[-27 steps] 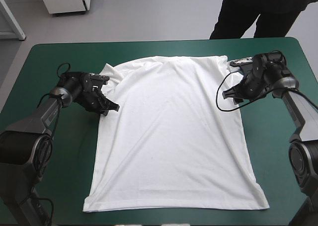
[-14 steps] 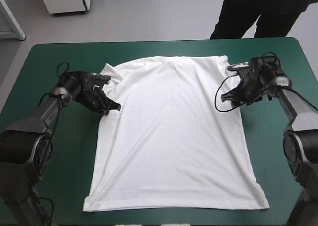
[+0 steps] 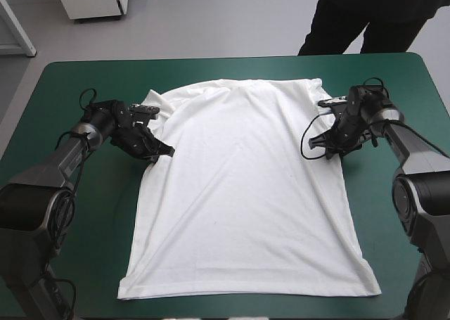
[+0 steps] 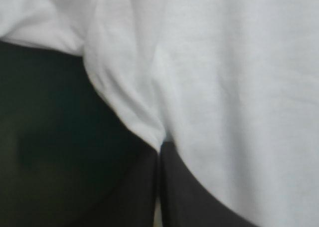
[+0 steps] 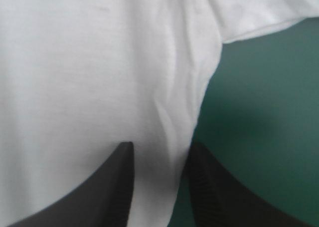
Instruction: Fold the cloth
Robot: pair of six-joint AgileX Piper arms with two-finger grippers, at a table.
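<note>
From above, the left gripper (image 3: pixel 162 151) and right gripper (image 3: pixel 318 151) are too small and dark to show their grip, and each wrist covers part of a sleeve. The wrist views cut the T-shirt (image 3: pixel 239 186) down to a white field with one edge. It lies spread flat on the teal-green table (image 3: pixel 77 88), collar toward the far edge, hem near. The left gripper sits at the shirt's left side edge below the sleeve, its fingers (image 4: pixel 134 197) pressed together with that edge bunched at their tips and a white sliver between them. The right gripper sits at the opposite side edge, fingers (image 5: pixel 99 187) spread apart, the cloth's edge running between them, unclamped.
</note>
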